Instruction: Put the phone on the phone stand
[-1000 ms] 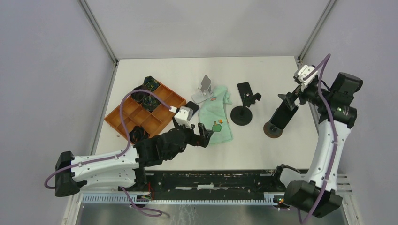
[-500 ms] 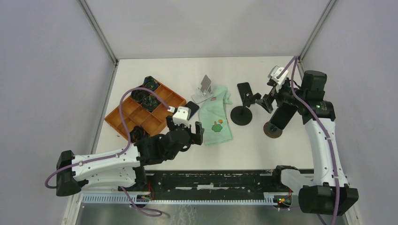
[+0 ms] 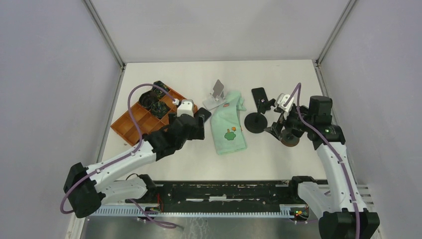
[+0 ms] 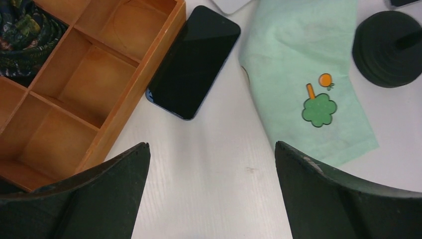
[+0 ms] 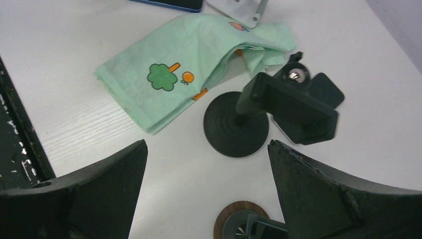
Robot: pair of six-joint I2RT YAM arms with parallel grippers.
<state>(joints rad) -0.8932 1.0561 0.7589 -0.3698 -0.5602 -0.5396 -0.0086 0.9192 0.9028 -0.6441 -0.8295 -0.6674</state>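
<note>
Advanced left gripper (image 4: 211,147) to just short of phone (image 4: 194,59), jaws wide; right gripper (image 5: 207,144) lowered, wide, empty. Phone ungrasped, stand (image 5: 225,135) bare.

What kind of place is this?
Probably a robotics lab test cell: a left arm and right arm bolted to a white table, plain panels walling it in, props like a phone and black phone stand.
</note>
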